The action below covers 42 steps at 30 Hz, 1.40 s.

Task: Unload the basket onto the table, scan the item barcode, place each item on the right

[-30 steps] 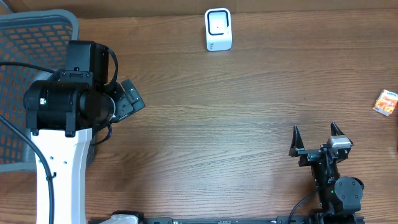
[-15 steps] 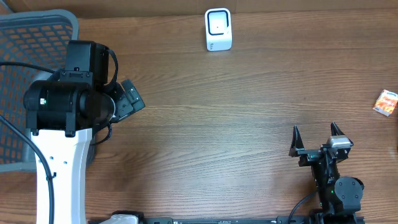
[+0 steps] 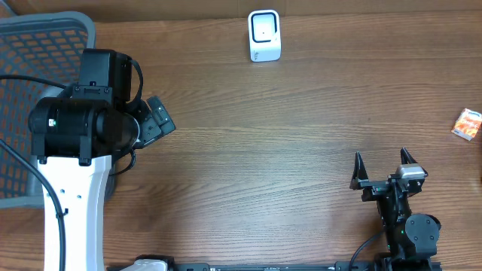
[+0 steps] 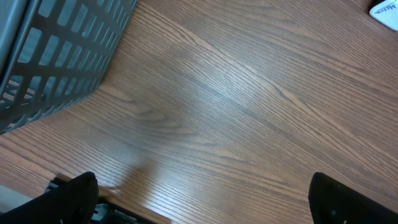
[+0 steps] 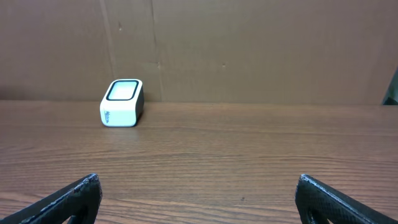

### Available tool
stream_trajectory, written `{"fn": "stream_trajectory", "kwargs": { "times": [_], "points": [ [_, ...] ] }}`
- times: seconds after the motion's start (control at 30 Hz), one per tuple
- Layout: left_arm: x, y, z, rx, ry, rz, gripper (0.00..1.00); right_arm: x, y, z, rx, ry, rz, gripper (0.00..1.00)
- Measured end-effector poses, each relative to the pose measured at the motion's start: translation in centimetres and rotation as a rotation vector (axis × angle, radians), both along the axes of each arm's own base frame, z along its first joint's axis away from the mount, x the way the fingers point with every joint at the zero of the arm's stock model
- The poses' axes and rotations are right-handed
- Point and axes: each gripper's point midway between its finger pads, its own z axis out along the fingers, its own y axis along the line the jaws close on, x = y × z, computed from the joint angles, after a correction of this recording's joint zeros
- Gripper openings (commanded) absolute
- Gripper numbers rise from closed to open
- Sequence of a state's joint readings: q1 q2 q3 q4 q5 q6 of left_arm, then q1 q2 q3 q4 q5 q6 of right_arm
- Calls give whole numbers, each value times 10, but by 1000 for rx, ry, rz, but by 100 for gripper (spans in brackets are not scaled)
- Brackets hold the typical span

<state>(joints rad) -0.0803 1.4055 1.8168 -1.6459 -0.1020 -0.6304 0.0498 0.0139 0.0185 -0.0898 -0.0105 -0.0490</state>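
Left gripper (image 3: 157,120) wide open, empty | right gripper (image 3: 381,161) wide open, empty | scanner (image 3: 264,35), small box (image 3: 468,124) unmoved since earlier

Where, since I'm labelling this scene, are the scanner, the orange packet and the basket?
scanner (image 3: 264,31), overhead view, centre of its top window.
orange packet (image 3: 468,123), overhead view, middle of its printed face.
basket (image 3: 38,53), overhead view, grey mesh wall.

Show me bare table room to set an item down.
Widest bare patch: the middle, between the white box-shaped scanner, the small orange packet and the right fingers. Crowded: the left edge, by the grey mesh basket.
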Motion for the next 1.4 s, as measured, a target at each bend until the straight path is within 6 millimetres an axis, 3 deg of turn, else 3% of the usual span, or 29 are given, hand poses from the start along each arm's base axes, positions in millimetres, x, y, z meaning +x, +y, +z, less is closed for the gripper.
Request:
{"fn": "stream_trajectory", "kwargs": {
  "times": [0.57, 0.87, 1.03, 1.17, 1.4],
  "points": [
    [0, 0, 0, 0, 0, 0, 100, 0, 0, 0, 0, 0, 0, 100],
    [-10, 2, 0, 6, 21, 1, 99, 0, 0, 0, 0, 0, 0, 100],
    [-9, 1, 16, 3, -108, -15, 99, 0, 0, 0, 0, 0, 0, 100],
    [-7, -9, 28, 7, -269, -142, 99, 0, 0, 0, 0, 0, 0, 100],
    [-13, -34, 5, 16, -471, -421, 100, 0, 0, 0, -2, 0, -1, 100]
  ]
}}
